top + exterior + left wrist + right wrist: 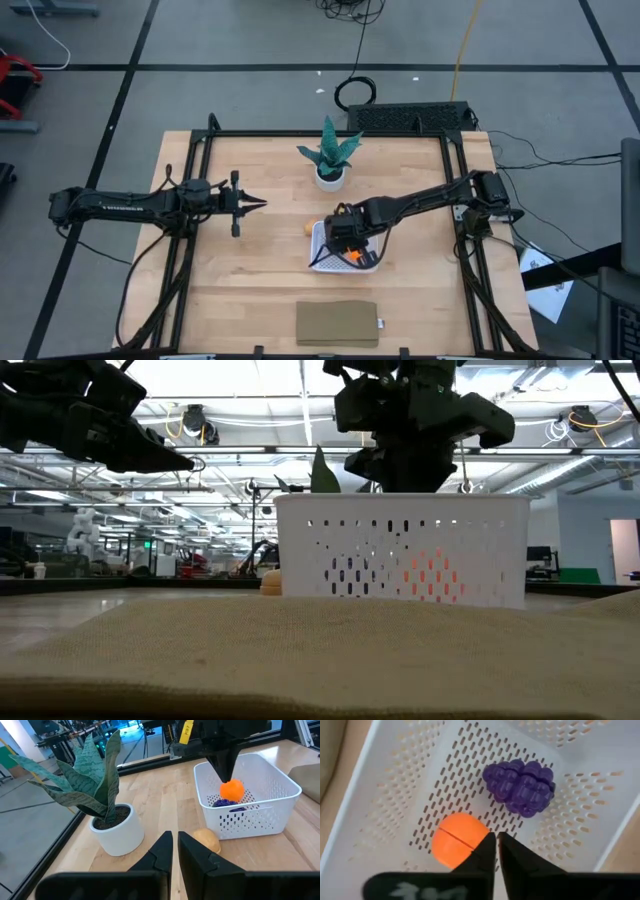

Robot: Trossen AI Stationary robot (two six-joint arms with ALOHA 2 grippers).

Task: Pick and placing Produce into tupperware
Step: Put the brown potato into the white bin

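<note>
Tan pad [300,650] fills the low view's foreground, with the white tupperware [400,550] behind it and the right gripper [415,465] above, while the wrist view shows its fingers pinched together holding nothing over the orange ball [456,840] and purple grapes [521,786]. From above, the left gripper [255,204] waits closed and empty, well clear. Its own view shows the tan piece [206,840] just outside the basket wall, so I'd lift straight out, clear the rim, and approach from the open table side.

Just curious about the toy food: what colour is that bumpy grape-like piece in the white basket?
Dark purple. The grape bunch shows best in the right wrist view, lying in the white basket.
</note>
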